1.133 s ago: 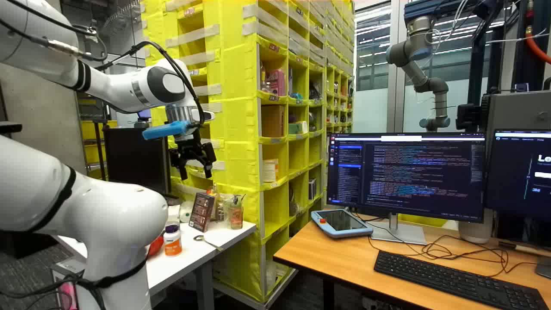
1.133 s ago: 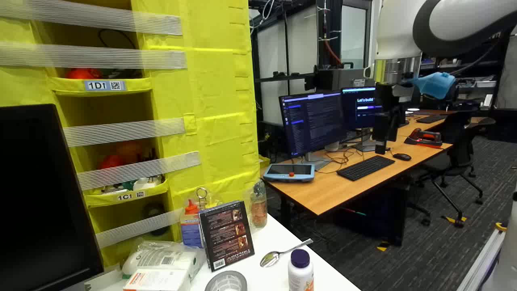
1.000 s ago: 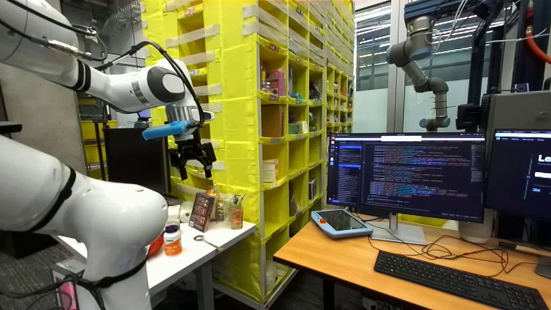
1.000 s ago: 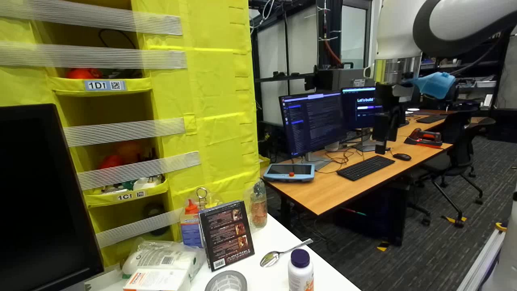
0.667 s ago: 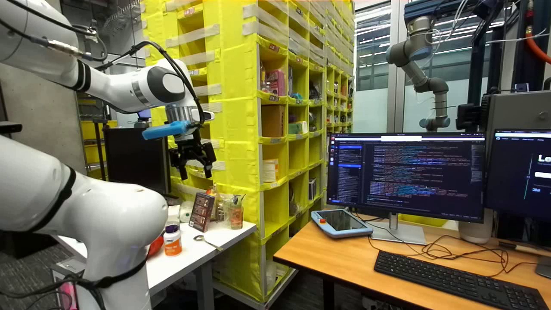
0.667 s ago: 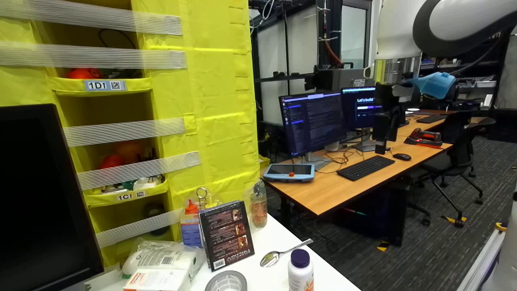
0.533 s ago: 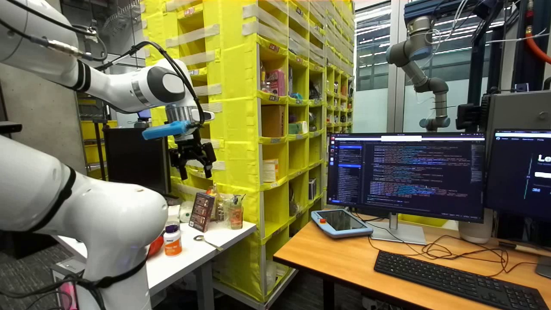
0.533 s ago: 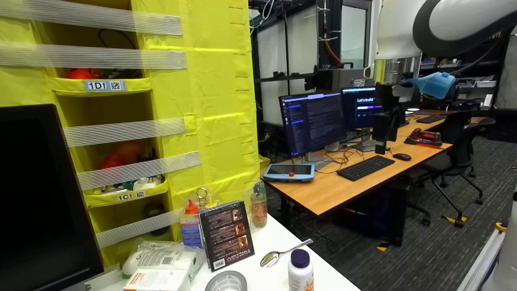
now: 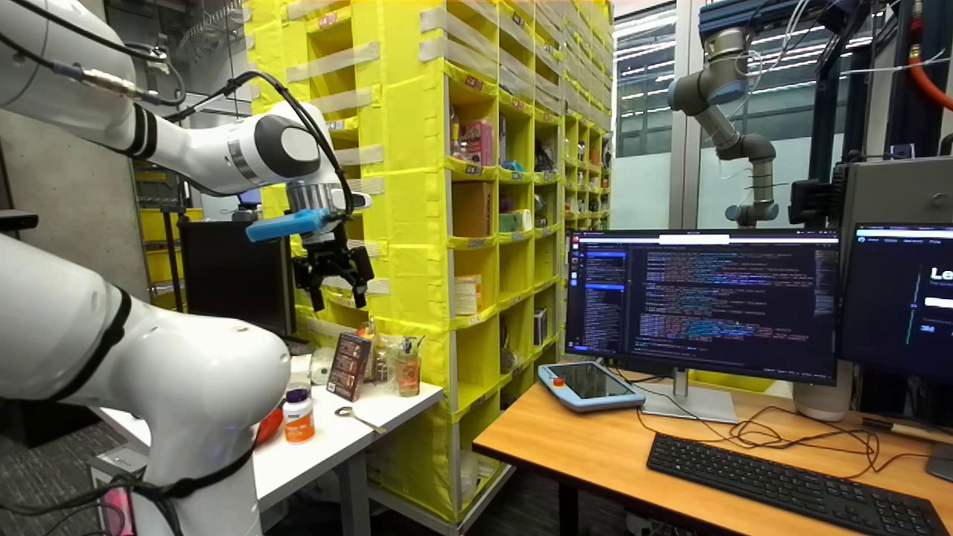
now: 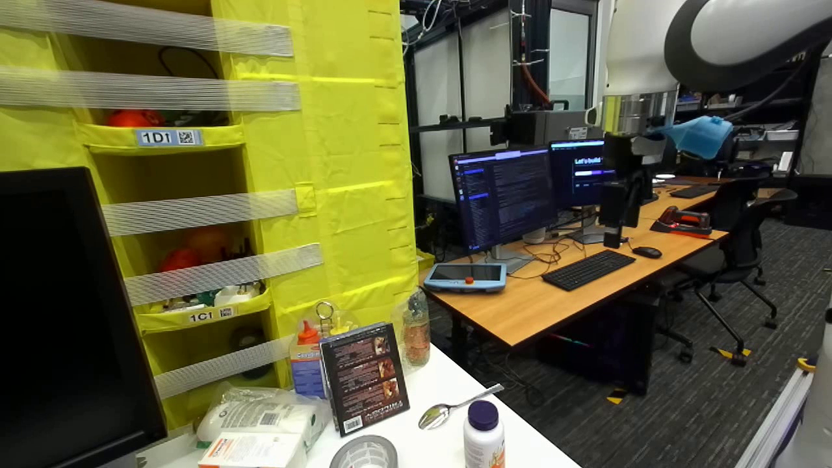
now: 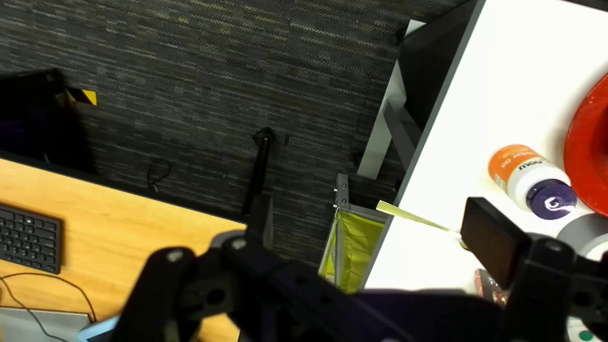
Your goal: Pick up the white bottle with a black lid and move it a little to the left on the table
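Wrist view: gripper (image 11: 373, 227) spread wide, nothing held

Below and aside, the white bottle (image 11: 527, 178) stands upright on the surface (image 11: 494, 95), likely light, stiff and slick, best held just under the dark lid (image 11: 551, 199). A red object (image 11: 591, 147), perhaps touching, crowds one flank; the tape roll (image 10: 383, 447) lies near, then the spoon (image 10: 437, 416), then the case (image 10: 365, 383).

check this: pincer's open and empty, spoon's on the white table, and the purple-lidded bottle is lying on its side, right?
Not quite: the purple-lidded bottle isn't on its side; in both exterior views it stands upright. The rest holds: the pincer is open and empty, and the spoon is on the white table.
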Motion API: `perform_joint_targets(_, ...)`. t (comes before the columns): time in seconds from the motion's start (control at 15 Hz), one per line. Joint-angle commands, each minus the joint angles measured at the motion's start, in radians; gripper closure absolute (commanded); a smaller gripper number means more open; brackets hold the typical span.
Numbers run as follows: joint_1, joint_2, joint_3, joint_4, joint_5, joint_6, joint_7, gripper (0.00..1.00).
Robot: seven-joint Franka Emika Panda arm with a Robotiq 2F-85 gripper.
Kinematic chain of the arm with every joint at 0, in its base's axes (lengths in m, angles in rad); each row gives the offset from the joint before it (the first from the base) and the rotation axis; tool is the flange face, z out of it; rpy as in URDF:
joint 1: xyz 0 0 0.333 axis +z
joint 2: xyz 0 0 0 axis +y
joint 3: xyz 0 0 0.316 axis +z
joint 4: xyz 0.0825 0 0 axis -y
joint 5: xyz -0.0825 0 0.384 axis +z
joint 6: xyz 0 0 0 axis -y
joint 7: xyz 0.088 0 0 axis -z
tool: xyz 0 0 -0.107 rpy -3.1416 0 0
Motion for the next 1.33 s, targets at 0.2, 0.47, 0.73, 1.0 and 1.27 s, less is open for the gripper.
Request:
perform_joint_targets(0.2,0.004,0.001,-0.003,0.002,-0.003,-0.002,0.003,0.0)
perform_joint_targets(0.47,0.007,0.017,0.0,0.006,-0.001,0.014,0.003,0.0)
perform_joint_targets(0.73,0.019,0.083,0.021,0.017,-0.001,0.078,-0.001,0.0)
perform_joint_targets(1.0,0.049,0.176,0.065,0.034,-0.009,0.165,-0.005,0.0)
perform_joint_targets(1.27,0.077,0.325,0.145,0.075,-0.046,0.207,0.017,0.0)
